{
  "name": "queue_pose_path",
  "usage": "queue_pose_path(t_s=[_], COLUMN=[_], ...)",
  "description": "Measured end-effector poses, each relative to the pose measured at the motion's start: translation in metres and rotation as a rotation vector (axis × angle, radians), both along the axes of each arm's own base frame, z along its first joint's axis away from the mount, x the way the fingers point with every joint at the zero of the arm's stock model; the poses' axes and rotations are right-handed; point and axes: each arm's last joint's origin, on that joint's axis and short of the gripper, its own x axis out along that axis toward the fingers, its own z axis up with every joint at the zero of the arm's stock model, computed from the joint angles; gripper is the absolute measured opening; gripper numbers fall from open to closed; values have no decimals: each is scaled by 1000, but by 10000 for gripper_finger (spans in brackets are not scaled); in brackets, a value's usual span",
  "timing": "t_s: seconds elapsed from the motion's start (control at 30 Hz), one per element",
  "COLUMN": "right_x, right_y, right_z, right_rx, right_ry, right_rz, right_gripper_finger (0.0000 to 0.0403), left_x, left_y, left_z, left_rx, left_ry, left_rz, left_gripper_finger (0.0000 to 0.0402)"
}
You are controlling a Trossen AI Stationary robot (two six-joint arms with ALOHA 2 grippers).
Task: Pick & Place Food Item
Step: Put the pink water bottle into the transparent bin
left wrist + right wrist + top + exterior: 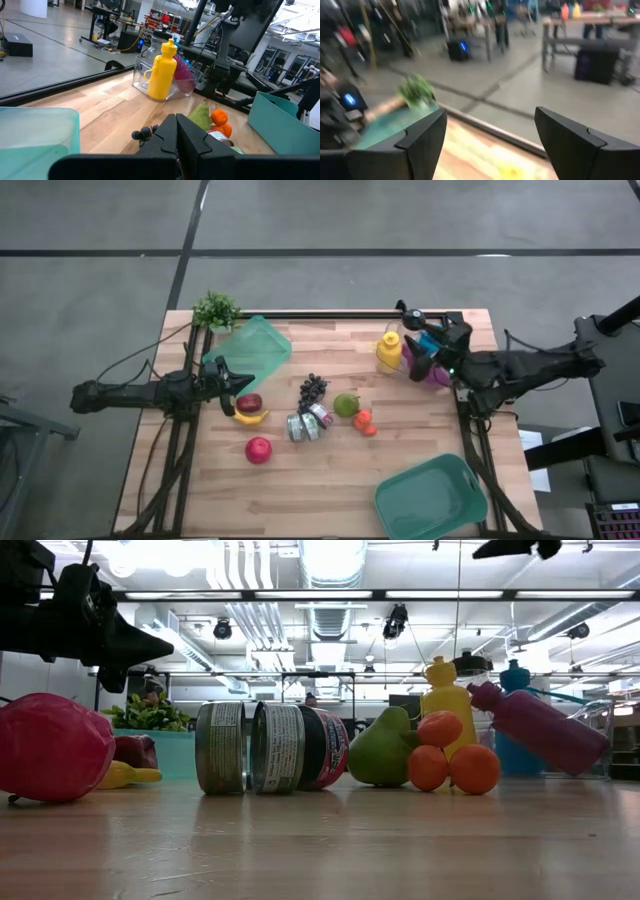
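- Left gripper (243, 384) hangs over the table's left side, near the far edge. Jaws are together, nothing btwn them.
- It sits just by the near corner of the tilted green bin (252, 350), above the dark red fruit (249, 402) & the banana (251, 418).
- Right gripper (415, 367) is at the far right of the table, up off the wood. Jaws stand wide apart, nothing btwn them in the right wrist view.
- It is right by the yellow bottle (389, 350), the purple bottle (436, 374) & the blue bottle (429, 341), all by the far right corner. Purple one leans over in the low view.
- Food is mid-table: grapes (313, 388), green pear (346, 404), small oranges (364, 422) touching each other, just right of the pear.
- Two cans (298, 427) lie on their sides, touching, w/ a third can (321, 415) by them.
- Red apple (259, 449) lies alone, nearer the front edge, left of mid.
- 2nd green bin (431, 498) sits at the front right corner.
- Small plant (216, 309) stands at the far left corner.
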Motion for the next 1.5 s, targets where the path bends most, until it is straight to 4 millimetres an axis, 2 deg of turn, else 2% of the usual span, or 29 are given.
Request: queue_pose_path(t_s=[0.3, 0.63, 0.77, 1.07, 1.5], right_x=[-23, -11, -5, 6, 28], right_y=[-5, -1, 0, 3, 9], right_z=[30, 48, 53, 47, 24], right_rx=[219, 256, 282, 160, -58], right_ry=[174, 129, 59, 226, 639], right_rz=[-98, -77, -79, -25, 58], right_gripper_finger=[299, 299, 299, 299, 299], left_x=[0, 0, 0, 0, 0], left_y=[0, 0, 0, 0, 0], left_z=[0, 0, 0, 0, 0], left_rx=[0, 0, 0, 0, 0], left_ry=[0, 0, 0, 0, 0], left_rz=[0, 0, 0, 0, 0], left_gripper_finger=[1, 1, 1, 1, 1])
